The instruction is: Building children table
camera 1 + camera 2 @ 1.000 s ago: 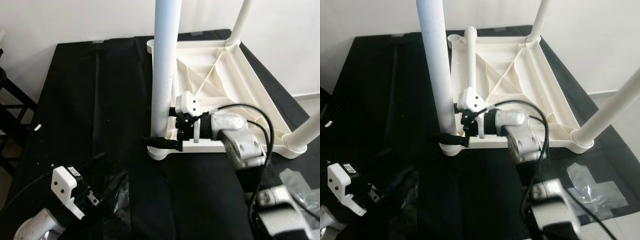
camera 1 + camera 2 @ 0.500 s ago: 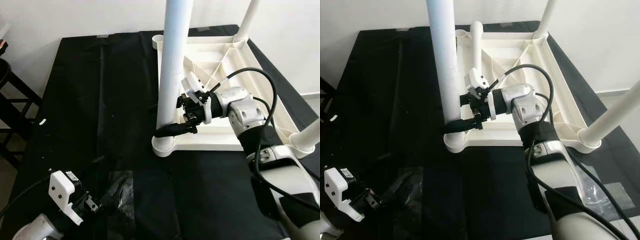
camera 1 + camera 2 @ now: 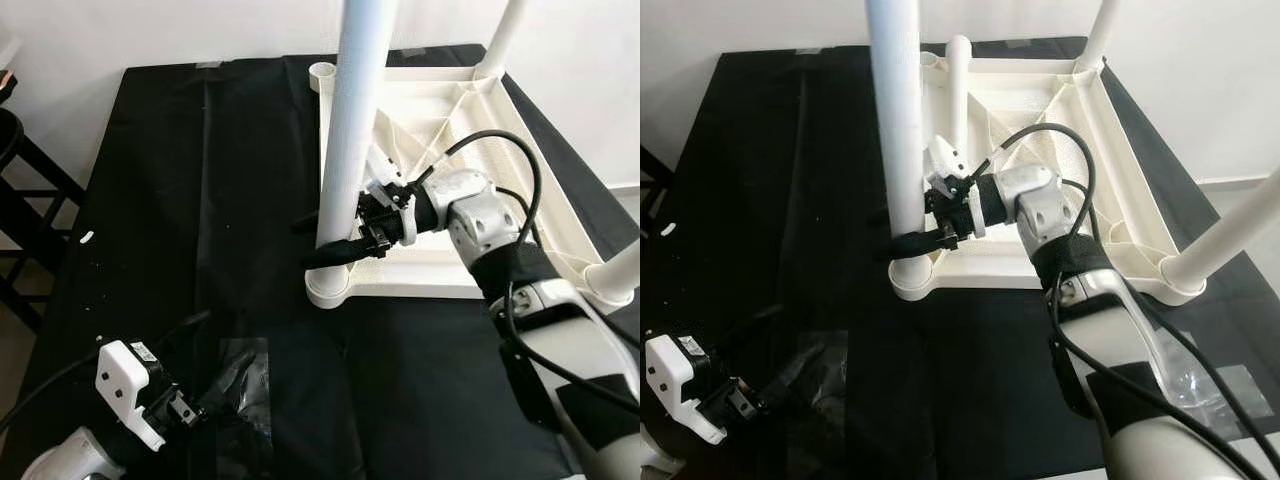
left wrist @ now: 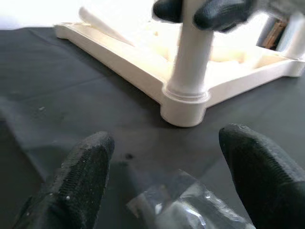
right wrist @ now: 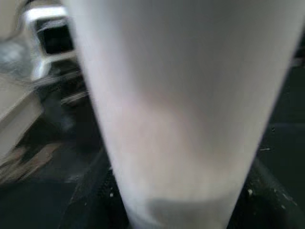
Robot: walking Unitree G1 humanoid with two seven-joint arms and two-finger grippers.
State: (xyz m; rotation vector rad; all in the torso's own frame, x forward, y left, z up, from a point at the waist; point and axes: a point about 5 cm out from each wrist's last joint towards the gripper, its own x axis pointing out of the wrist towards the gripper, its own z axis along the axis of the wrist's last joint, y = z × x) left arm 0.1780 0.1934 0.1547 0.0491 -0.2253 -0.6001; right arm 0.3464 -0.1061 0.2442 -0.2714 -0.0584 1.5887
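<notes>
The right gripper (image 3: 912, 240) had its jaws clamped around the near table leg (image 3: 352, 130), low down, just above the corner socket (image 3: 328, 288) where that leg stood upright in the upturned white plastic tabletop (image 3: 455, 110); in the right wrist view the leg (image 5: 181, 109) was a blurred white column between the fingers. The right arm reached in from the robot's right, crossing over the near rim of the tabletop, with a black cable (image 3: 500, 150) looping above its wrist. Three legs stood upright in corner sockets: the gripped one at the near left corner, a second (image 3: 503, 35) at the far right corner, and a third (image 3: 622, 270) at the near right corner. A fourth leg (image 3: 958, 85) lay inside the ribbed underside, near the far left socket (image 3: 321, 72), which stood open. The tabletop lay on a surface covered with black cloth (image 3: 180, 200), with wide bare cloth to its left and in front of it, while its right edge came close to the edge of the cloth. The left gripper (image 4: 167, 167) hovered low over the near left part of the cloth, jaws apart, with a crumpled clear plastic bag (image 4: 186, 207) lying just before them. One dark stool (image 3: 15, 180) stood beside the covered surface at the far left, against a white wall (image 3: 150, 30).
</notes>
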